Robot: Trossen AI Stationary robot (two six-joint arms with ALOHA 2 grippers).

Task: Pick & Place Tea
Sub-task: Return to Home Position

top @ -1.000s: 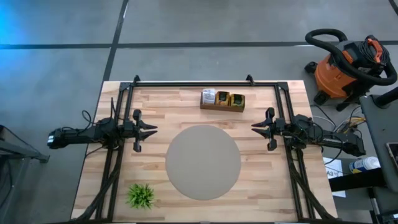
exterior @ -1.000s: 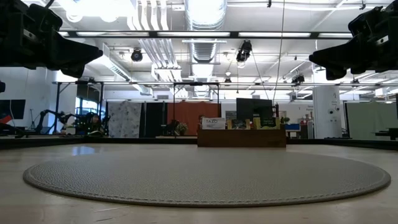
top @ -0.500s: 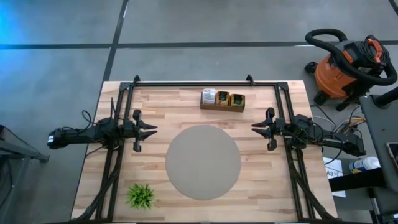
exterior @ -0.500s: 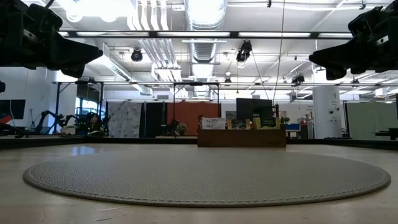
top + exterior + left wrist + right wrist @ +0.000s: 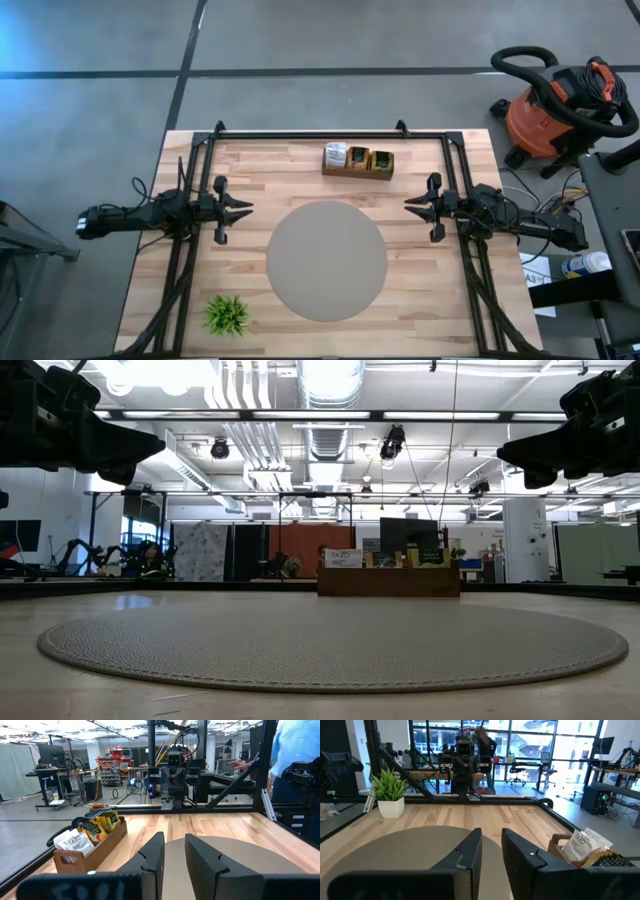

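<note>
The tea sachets [image 5: 357, 158] stand upright in a brown wooden box [image 5: 357, 170] near the table's far edge: a white one at the box's left end, yellow-green and dark ones beside it. The left wrist view shows the sachets [image 5: 90, 832] too, and the right wrist view shows the white sachet [image 5: 582, 845]. My left gripper [image 5: 248, 209] hovers above the table left of the round grey mat [image 5: 327, 260], open, with its fingers pointing right. My right gripper [image 5: 408, 204] hovers right of the mat, open, with its fingers pointing left. Neither one holds anything.
A small green plant in a white pot [image 5: 227, 314] stands near the table's near left corner. A black frame [image 5: 330, 133] runs along the table's far and side edges. Beyond the table's far right corner stands an orange shop vacuum [image 5: 550, 105]. A person [image 5: 295, 750] stands beyond the table.
</note>
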